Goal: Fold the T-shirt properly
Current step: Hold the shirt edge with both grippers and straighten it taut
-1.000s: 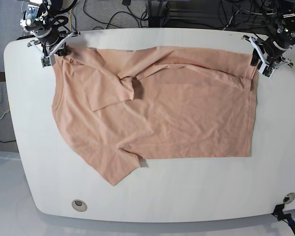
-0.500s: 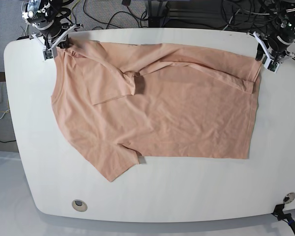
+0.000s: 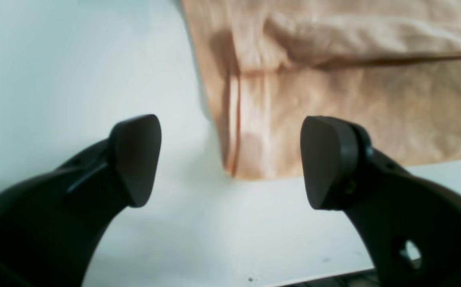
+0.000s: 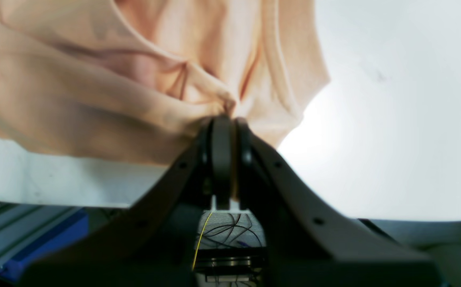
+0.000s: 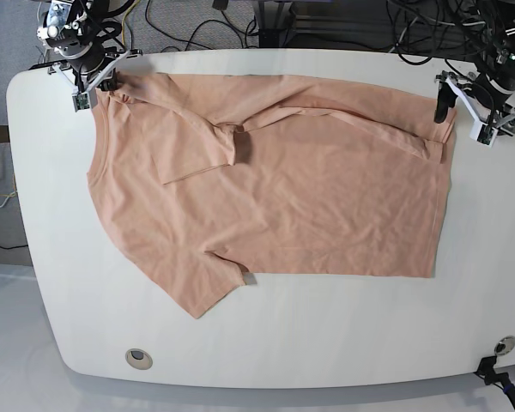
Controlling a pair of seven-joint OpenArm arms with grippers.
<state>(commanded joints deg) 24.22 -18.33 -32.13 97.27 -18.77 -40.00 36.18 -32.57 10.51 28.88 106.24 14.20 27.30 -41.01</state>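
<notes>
While it lies spread: the T-shirt (image 5: 283, 180) covers most of the white tabletop (image 5: 326, 335), from upper left to right of the base view, one sleeve folded in over the chest and another sticking out at lower left.
Far edge: a diagonal crease runs across the upper middle of the cloth; the hem corner at upper right looks doubled over.
Right gripper (image 4: 226, 119): at the upper left of the base view, jaws pressed together on a pinch of the shirt's shoulder corner, cloth bunched at the tips.
Left gripper (image 3: 230, 159): at the upper right of the base view, jaws wide apart, the hem corner between and just beyond them, nothing gripped.
Step in hand: probably flattening the shirt before folding; no real fold is made yet.
Next move: likely needs the left jaws to take hold of that hem corner, so both arms can tension the far edge evenly.
</notes>
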